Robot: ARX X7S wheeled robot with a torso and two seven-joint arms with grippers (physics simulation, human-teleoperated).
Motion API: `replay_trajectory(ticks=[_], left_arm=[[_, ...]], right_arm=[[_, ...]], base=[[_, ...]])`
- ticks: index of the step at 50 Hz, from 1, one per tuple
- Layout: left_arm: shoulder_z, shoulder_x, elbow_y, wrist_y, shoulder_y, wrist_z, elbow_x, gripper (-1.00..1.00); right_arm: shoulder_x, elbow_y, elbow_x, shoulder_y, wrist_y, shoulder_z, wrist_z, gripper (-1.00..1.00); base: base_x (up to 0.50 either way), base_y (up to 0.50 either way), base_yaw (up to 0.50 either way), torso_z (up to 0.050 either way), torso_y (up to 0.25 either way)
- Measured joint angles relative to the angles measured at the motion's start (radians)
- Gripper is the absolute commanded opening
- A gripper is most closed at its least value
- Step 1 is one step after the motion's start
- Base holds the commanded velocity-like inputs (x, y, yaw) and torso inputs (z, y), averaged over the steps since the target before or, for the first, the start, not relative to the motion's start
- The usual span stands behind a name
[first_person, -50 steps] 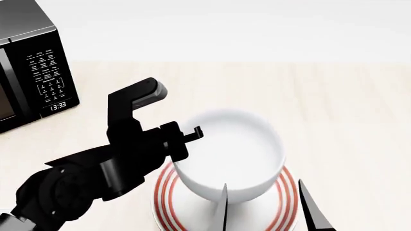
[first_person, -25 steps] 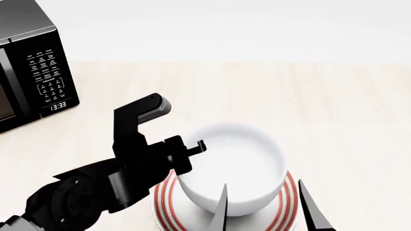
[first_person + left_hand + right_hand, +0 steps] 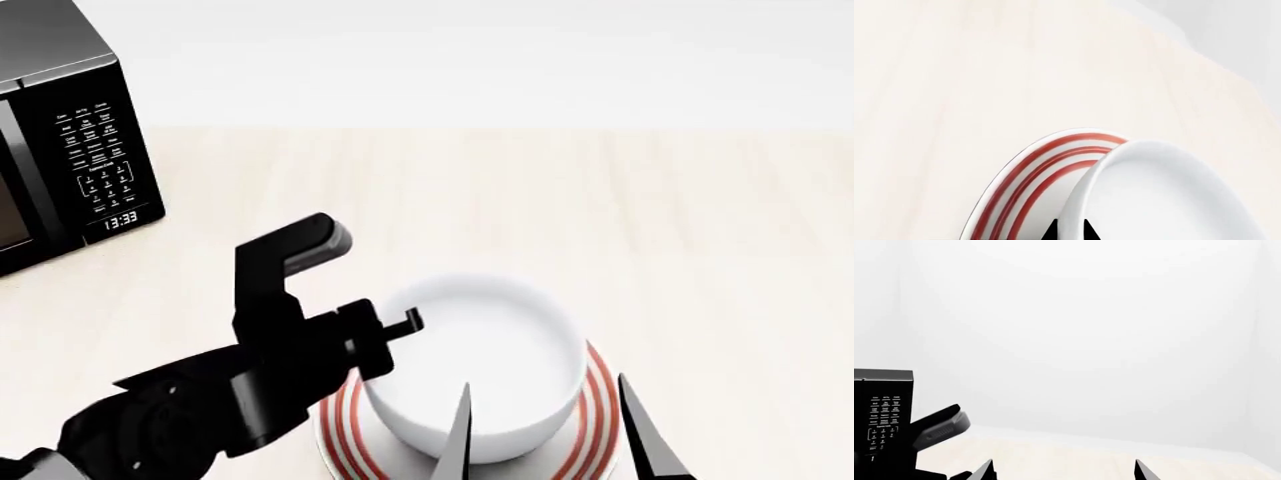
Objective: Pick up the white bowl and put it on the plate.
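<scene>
The white bowl [image 3: 474, 365] is a plain deep bowl, low over or on the plate [image 3: 598, 425], whose red rings show around it; I cannot tell whether they touch. My left gripper [image 3: 378, 352] is shut on the bowl's left rim. In the left wrist view its two black fingertips [image 3: 1051, 232] pinch the bowl's wall [image 3: 1154, 195], with the plate [image 3: 1034, 172] beside and beneath. My right gripper [image 3: 541, 435] is open and empty, its tips showing at the head view's lower edge in front of the bowl. In the right wrist view the right gripper [image 3: 1063, 471] has its tips wide apart.
A black microwave [image 3: 67, 150] stands at the far left of the pale wooden table [image 3: 601, 220]; it also shows in the right wrist view [image 3: 881, 420]. A white wall lies behind the table.
My left gripper has lowered the bowl toward the plate, and both have moved nearer to me in the head view. The right gripper has not moved.
</scene>
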Motion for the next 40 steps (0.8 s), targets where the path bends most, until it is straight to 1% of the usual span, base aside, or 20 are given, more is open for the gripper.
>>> replay_trajectory(ticks=[11, 21, 22, 32, 40], left_arm=[[0.128, -0.001, -0.012, 0.048, -0.016, 0.017, -0.108, -1.00], [0.219, -0.002, -0.016, 0.075, -0.029, 0.036, -0.180, -1.00], [0.226, -0.002, -0.016, 0.077, -0.030, 0.038, -0.185, 1.00], [0.291, -0.002, -0.005, 0.098, -0.033, 0.054, -0.235, 1.00], [0.329, -0.063, 0.139, 0.181, -0.047, -0.025, -0.195, 1.00]], right_arm=[[0.002, 0.001, 0.000, 0.000, 0.000, -0.004, 0.003, 1.00], [0.003, 0.002, 0.001, 0.002, -0.001, -0.007, 0.005, 1.00], [0.004, 0.002, 0.001, 0.002, -0.001, -0.008, 0.005, 1.00], [0.005, 0.002, 0.003, 0.004, -0.001, -0.010, 0.007, 1.00], [0.007, 0.001, 0.004, 0.005, 0.000, -0.011, 0.009, 1.00]], base=[[0.00, 0.00, 0.00, 0.000, 0.000], [0.00, 0.00, 0.00, 0.000, 0.000], [0.00, 0.00, 0.00, 0.000, 0.000], [0.00, 0.00, 0.00, 0.000, 0.000], [0.00, 0.00, 0.00, 0.000, 0.000]])
